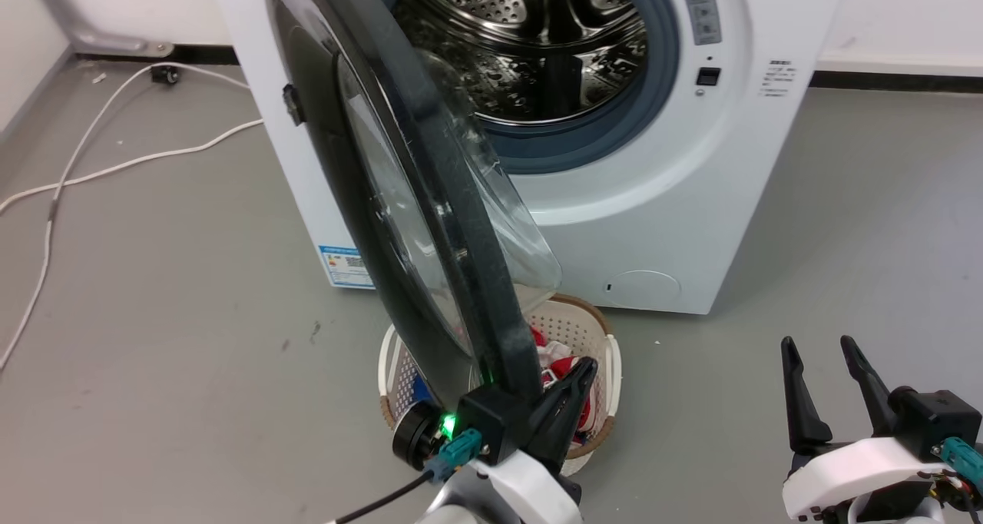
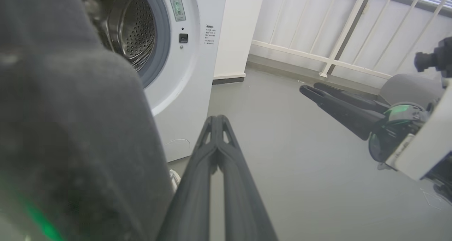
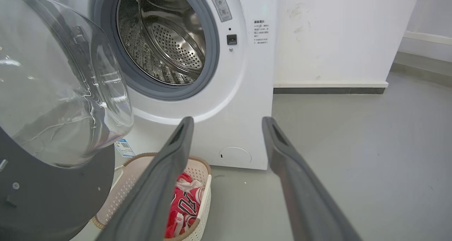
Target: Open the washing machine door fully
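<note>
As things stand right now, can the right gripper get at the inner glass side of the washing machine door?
Probably yes. The right gripper is open, holds nothing, and bare floor lies between it and the washing machine door, whose bulging glass faces its side.

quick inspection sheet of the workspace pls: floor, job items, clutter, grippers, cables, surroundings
surface: grey floor, a few scuff marks, no spills seen
job's things: washing machine white, drum looks empty; washing machine door stands out roughly square to the machine's front
clutter: laundry basket holding red clothes, on the floor below the door
grippers: left gripper shut, beside the door's lower rim; right gripper open, empty
cables: white cable loose on the floor left of the machine
surroundings: white wall, white railing
</note>
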Robot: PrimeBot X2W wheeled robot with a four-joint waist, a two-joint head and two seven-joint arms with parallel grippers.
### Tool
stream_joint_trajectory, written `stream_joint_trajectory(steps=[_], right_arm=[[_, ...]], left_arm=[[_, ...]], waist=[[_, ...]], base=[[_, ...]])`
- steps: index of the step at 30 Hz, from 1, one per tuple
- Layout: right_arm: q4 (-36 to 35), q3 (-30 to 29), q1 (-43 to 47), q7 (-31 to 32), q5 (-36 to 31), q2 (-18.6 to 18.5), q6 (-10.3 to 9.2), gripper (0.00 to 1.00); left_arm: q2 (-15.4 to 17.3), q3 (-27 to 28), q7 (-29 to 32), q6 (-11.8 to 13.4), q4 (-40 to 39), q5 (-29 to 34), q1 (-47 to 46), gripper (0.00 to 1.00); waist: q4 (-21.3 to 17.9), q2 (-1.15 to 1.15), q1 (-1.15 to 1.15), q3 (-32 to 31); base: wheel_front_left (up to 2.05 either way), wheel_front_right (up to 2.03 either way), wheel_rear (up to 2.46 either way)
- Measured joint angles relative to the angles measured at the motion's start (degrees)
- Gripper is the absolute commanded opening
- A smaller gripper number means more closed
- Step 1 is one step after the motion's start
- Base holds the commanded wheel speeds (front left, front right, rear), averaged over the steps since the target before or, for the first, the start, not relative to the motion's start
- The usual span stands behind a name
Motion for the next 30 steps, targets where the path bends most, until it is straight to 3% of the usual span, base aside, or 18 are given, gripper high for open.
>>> stream_joint_trajectory(steps=[19, 30], right_arm=[[-2.36, -2.93, 1.10, 0.63, -0.29, -0.75, 0.00, 1.00], [-5.46, -5.16, 2.94, 1.63, -1.53, -0.48, 0.00, 1.00]], left_arm=[[7.65, 0.48, 1.93, 7.69, -19.56, 1.89, 10.49, 0.00], [11.34, 6.78, 2.10, 13.29, -24.13, 0.10, 14.58, 0.00]], waist=[[10.09, 0.00, 0.00, 1.18], [16.71, 0.00, 0.00, 0.50]], base=[[0.00, 0.00, 0.00], [0.00, 0.00, 0.00]])
